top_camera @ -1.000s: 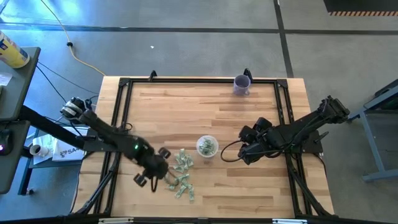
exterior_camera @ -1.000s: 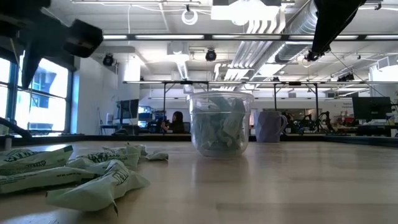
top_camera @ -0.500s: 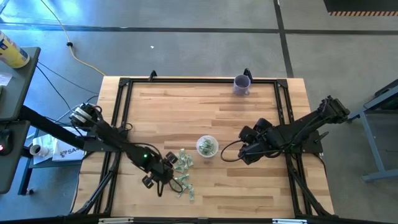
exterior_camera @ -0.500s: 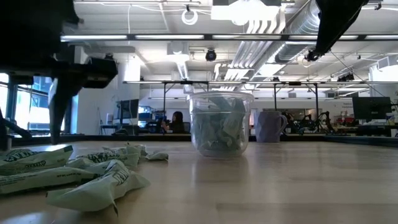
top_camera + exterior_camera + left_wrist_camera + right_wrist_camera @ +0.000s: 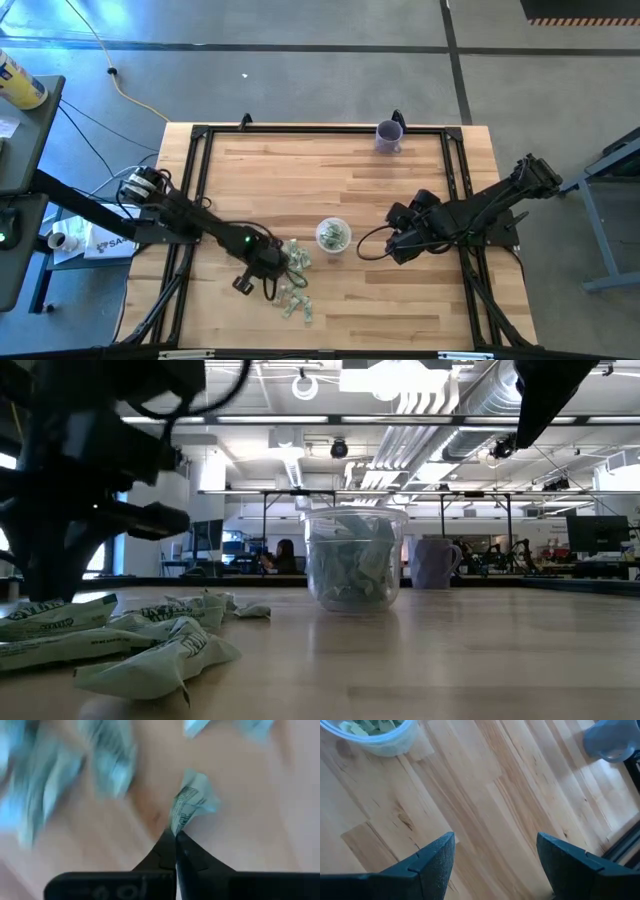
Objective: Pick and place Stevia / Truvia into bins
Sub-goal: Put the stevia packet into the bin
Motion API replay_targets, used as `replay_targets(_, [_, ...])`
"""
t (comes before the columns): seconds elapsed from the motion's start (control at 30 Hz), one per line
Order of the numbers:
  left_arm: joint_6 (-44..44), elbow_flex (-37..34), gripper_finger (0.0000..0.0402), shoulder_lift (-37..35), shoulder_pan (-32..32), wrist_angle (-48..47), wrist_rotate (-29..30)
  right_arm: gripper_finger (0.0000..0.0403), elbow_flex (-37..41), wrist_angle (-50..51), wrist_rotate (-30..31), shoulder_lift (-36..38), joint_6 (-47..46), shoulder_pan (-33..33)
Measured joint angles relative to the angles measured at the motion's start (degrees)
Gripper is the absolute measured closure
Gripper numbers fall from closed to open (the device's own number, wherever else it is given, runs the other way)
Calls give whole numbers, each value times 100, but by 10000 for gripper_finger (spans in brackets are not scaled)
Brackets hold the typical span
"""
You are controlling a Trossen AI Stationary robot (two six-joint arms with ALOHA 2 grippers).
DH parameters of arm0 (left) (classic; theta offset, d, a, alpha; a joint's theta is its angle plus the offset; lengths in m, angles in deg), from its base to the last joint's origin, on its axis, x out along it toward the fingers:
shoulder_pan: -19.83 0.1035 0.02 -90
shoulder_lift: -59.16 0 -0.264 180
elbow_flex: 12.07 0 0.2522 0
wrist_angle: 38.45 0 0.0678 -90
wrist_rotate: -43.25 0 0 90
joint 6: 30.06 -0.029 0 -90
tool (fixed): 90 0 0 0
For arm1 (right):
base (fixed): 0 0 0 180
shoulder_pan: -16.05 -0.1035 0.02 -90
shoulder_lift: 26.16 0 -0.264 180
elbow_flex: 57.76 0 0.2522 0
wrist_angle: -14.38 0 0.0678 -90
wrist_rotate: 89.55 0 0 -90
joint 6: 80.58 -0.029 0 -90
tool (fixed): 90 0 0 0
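One sachet (image 5: 192, 805) now pinched between the just-closed left gripper (image 5: 175, 836) fingertips (jaws stood apart a moment ago), ready for carrying to the cup (image 5: 333, 235).

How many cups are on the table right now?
2. The clear cup, holding sachets, stands near the table's middle, between the two arms. The purple cup stands at the far edge. No others show in any view.
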Motion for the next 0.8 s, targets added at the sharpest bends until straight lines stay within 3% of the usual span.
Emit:
replay_targets(0.17, [383,-86,360,-509,746,-994,218,132,0,125,116,0,28,0])
replay_targets(0.3, [648,214,372,-1263,1514,-1065,516,132,0,232,276,0,40,0])
replay_targets(0.47, [694,875,372,-1640,2191,184,533,132,0,313,523,-2,106,0])
replay_targets(0.6, [306,1268,372,-1330,2260,1276,337,132,0,324,532,-1,191,57])
replay_targets(0.8, [230,1814,371,-203,2164,1538,143,132,0,350,503,-2,185,92])
